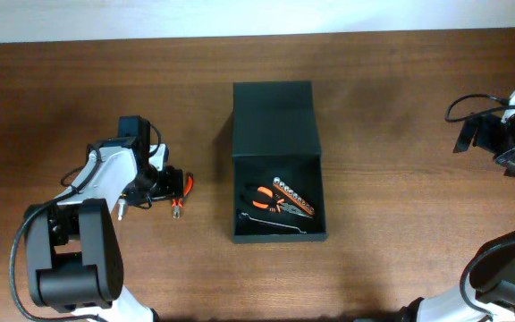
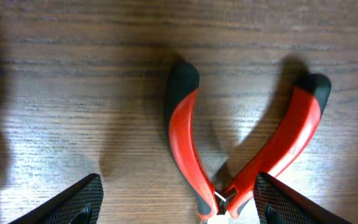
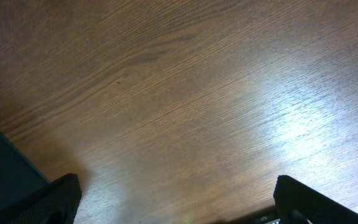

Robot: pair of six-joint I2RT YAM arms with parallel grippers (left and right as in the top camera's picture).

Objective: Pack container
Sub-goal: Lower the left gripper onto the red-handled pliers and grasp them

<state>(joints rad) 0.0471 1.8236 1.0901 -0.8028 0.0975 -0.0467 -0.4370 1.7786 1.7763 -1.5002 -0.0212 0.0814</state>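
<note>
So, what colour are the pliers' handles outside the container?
Pliers handles: red, black-tipped; left wrist view.

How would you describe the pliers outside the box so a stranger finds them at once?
Start at the dark container mid-table, then look left to the left gripper. Beneath it lie small red-handled pliers, on bare wood, not boxed.

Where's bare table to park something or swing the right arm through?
Widest free patch: table between container and right arm. Also free: the near strip in front of the container and the far-left corner. Crowded: left of the container, where the open left end effector straddles the pliers.
</note>
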